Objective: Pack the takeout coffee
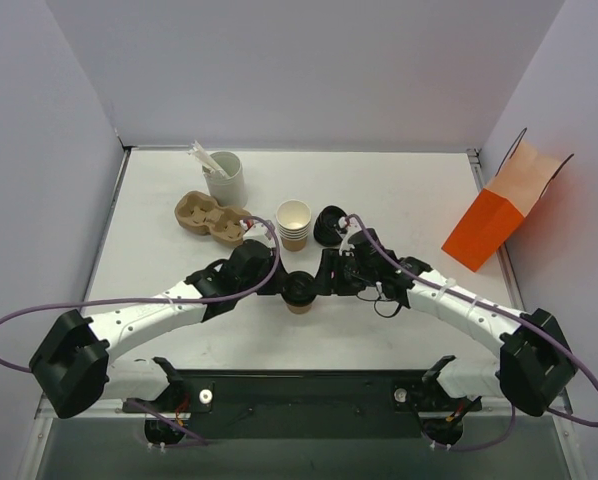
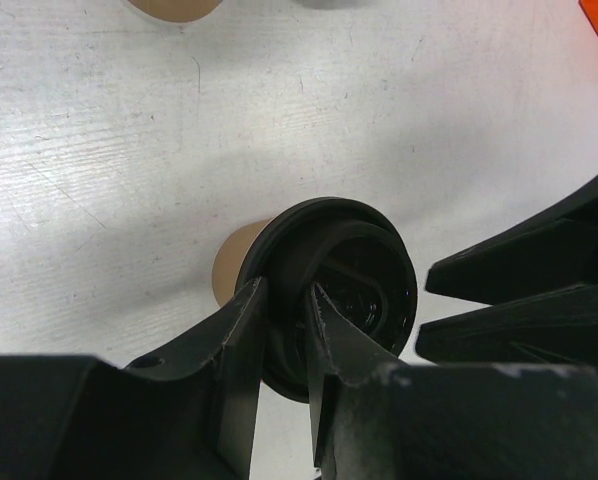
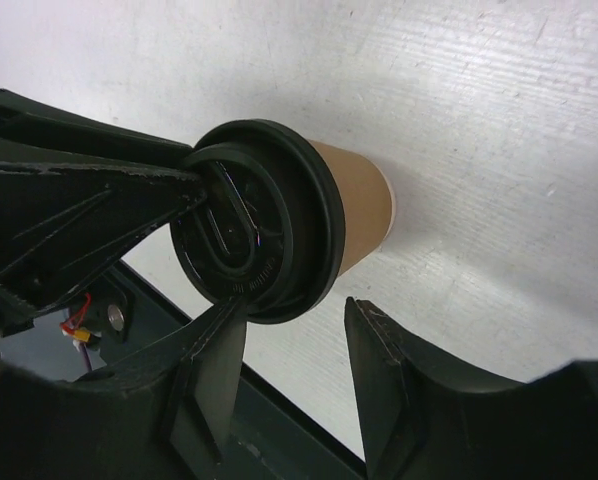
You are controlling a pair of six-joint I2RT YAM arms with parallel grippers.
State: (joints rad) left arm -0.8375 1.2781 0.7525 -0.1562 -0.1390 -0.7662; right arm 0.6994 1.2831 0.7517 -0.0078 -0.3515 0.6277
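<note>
**A:** Where does the takeout coffee (image 1: 299,292) sit?

**B:** At the centre of the top view. It stands upright on the desk (image 1: 409,190), lid up, long axis vertical, right between the two wrists.

**A:** And the pincers?

**B:** The left pincer (image 2: 282,300) is nipped onto the lid's rim, one finger inside the raised edge and one outside. The right pincer (image 3: 297,318) gapes and holds nothing. In its own view the cup lies just above its fingers, not between them.

**A:** So which arm is nearer?

**B:** Both are beside it, but only the left has a hold.

**A:** What's around?

**B:** The pulp carrier (image 1: 211,218) is up and left of the cup. The stack of lidless cups (image 1: 293,224) is straight above it, with loose lids (image 1: 329,225) beside that. The orange bag (image 1: 499,215) stands well apart at the right edge. I'd judge the right arm blocks the path to the bag, and the stack crowds the way to the carrier.
</note>
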